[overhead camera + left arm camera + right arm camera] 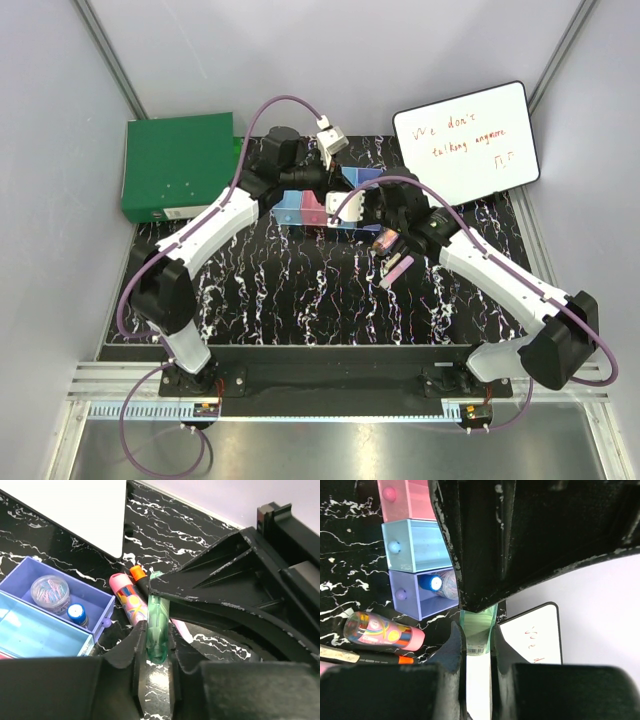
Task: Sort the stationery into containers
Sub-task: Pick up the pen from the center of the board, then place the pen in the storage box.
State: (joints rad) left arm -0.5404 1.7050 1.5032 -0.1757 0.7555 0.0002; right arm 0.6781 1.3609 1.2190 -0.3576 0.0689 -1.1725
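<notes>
Both pairs of our jaws are pinched narrow on the green stick [157,630], the left gripper [156,645] from one side and the right gripper [479,645] from the other. It is held in the air over the bins, near the table's [300,300] far edge. We judge this a handover. Next, one gripper must let go so the other can bin it.

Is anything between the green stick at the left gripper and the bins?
Yes. The right gripper is shut on the far end of the green stick, across from the left gripper, so it isn't free. On the table, the pink-capped tube and an orange marker lie beside the purple bin.
</notes>
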